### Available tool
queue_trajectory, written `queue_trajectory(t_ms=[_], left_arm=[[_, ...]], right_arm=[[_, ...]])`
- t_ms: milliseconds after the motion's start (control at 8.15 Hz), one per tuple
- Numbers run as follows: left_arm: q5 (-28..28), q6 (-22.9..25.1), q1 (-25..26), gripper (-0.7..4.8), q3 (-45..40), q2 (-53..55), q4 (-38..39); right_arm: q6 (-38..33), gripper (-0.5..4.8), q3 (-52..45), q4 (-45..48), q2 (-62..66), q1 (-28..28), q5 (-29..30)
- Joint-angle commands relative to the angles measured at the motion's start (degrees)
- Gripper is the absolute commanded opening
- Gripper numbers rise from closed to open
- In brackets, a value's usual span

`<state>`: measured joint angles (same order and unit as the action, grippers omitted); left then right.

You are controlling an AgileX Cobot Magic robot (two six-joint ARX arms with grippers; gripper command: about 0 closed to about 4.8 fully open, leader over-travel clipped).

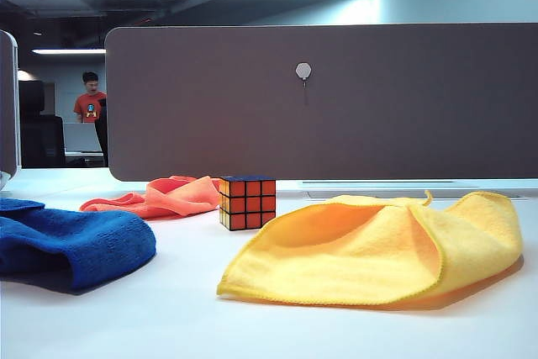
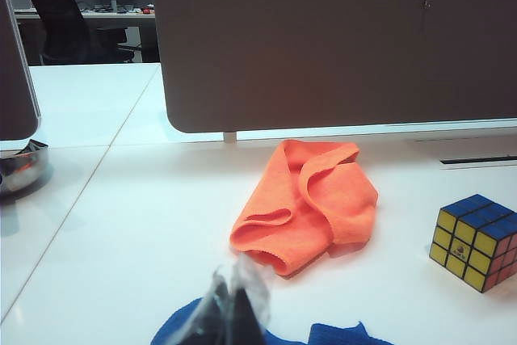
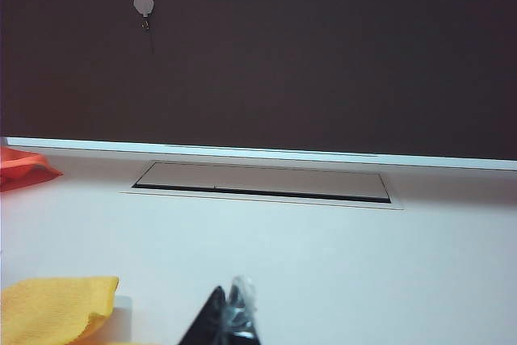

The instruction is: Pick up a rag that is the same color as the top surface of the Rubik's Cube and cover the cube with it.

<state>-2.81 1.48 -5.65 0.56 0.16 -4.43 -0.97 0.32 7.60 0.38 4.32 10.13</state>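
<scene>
The Rubik's Cube (image 1: 247,203) stands mid-table with a dark blue top, yellow and red sides; it also shows in the left wrist view (image 2: 477,240). The deep blue rag (image 1: 71,241) lies bunched at the left front of the table, and its edge (image 2: 347,335) peeks in under my left gripper (image 2: 232,296). That gripper hangs above the rag's near edge, fingers together, holding nothing. My right gripper (image 3: 229,306) is also shut and empty, over bare table beside the yellow cloth. Neither gripper shows in the exterior view.
A yellow cloth (image 1: 378,245) spreads at the right front, with a corner (image 3: 52,306) in the right wrist view. An orange-pink cloth (image 1: 164,195) lies left of the cube (image 2: 311,204). A dark partition (image 1: 336,98) closes the back, with a cable hatch (image 3: 262,182) at its foot.
</scene>
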Motion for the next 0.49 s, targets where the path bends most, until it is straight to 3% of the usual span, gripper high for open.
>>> queue_trajectory(t_ms=[123, 491], left_arm=[[0.1, 0.0, 0.0, -0.05, 0.1, 0.0, -0.4], [0.0, -1.6, 0.0, -0.05, 0.1, 0.0, -0.4]], right_arm=[[0.1, -0.01, 0.0, 0.2, 0.0, 0.0, 0.0], [-0.5, -0.01, 0.0, 0.3, 0.0, 0.0, 0.0]])
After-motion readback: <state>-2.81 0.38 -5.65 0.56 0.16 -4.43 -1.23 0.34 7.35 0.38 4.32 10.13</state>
